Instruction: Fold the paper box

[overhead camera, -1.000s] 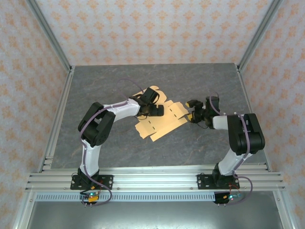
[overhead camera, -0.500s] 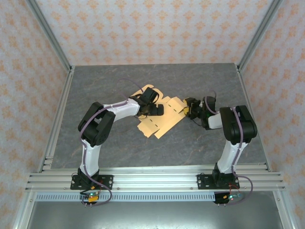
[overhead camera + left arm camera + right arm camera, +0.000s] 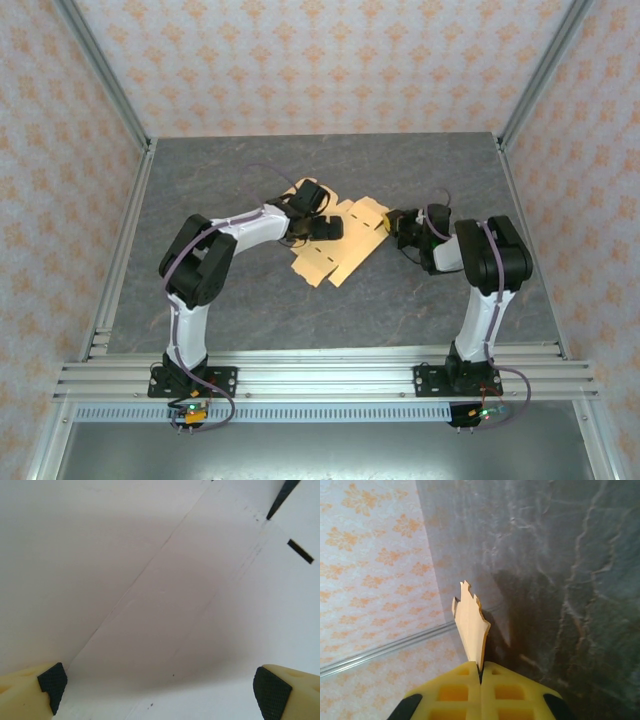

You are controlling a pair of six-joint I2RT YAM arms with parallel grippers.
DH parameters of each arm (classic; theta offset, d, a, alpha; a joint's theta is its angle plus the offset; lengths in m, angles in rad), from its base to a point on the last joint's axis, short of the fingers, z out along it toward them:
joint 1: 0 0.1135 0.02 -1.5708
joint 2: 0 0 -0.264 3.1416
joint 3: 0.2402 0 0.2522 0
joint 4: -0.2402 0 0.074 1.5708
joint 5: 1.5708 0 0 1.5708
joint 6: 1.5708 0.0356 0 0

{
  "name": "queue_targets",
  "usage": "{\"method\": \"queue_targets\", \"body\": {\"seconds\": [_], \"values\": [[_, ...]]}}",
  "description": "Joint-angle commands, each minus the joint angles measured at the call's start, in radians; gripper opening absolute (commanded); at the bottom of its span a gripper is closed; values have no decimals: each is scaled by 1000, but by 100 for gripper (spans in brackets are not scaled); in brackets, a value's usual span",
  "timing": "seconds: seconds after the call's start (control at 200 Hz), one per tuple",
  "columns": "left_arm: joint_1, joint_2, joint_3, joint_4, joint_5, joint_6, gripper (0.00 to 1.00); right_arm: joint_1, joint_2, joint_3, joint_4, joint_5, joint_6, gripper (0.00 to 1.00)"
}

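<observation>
The paper box [image 3: 340, 245] is a flat orange-tan die-cut sheet lying mid-table, its right edge lifted. My right gripper [image 3: 393, 223] is shut on that right edge; in the right wrist view the sheet [image 3: 470, 625] stands edge-on, pinched between the yellow fingers [image 3: 455, 692]. My left gripper [image 3: 322, 228] rests over the sheet's left part, open. In the left wrist view the pale sheet [image 3: 160, 590] with crease lines and slots lies close under the camera, between the wide-apart fingertips [image 3: 50, 685].
The dark grey marbled tabletop [image 3: 420, 300] surrounds the sheet. Patterned walls with metal frame posts [image 3: 105, 80] enclose the table on three sides. An aluminium rail [image 3: 320, 375] runs along the near edge, carrying both arm bases.
The right gripper moved left onto the sheet's right edge and closed on it. The sheet turned slightly counter-clockwise and its right edge rose. The left gripper stayed open over the sheet.
</observation>
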Motion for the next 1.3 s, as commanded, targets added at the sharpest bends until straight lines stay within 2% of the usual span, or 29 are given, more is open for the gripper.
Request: {"method": "queue_targets", "body": {"seconds": [0.0,0.105,0.23,0.35,0.475,0.626,0.796,0.876,0.986,1.021,1.071,1.196,1.291], "values": [[32,-129,42,-41,80,-30,100,11,-98,0,-7,1,-114,0],[67,-220,47,-21,140,-61,100,15,-190,7,-115,15,-214,0],[106,-338,30,-16,145,-80,100,21,-348,23,-306,72,-396,0],[150,-452,-18,-12,135,-99,100,40,-508,64,-490,149,-595,2],[186,-558,-82,-29,74,-98,100,90,-661,145,-695,270,-851,3],[219,-635,-173,-62,-21,-134,100,233,-750,230,-859,471,-1166,3],[277,-644,-271,-49,26,-242,100,431,-772,242,-894,668,-1376,3],[300,-629,-300,-59,17,-266,100,514,-722,229,-893,703,-1393,8],[332,-601,-332,-67,25,-286,100,634,-639,199,-881,709,-1370,33],[337,-592,-343,-64,24,-291,100,672,-614,193,-877,688,-1359,43],[339,-584,-360,-59,25,-292,100,716,-579,191,-879,638,-1335,51],[341,-560,-397,-39,29,-289,100,747,-573,170,-849,489,-1235,57],[341,-528,-424,-6,59,-267,100,744,-643,155,-886,558,-1201,59]]}}
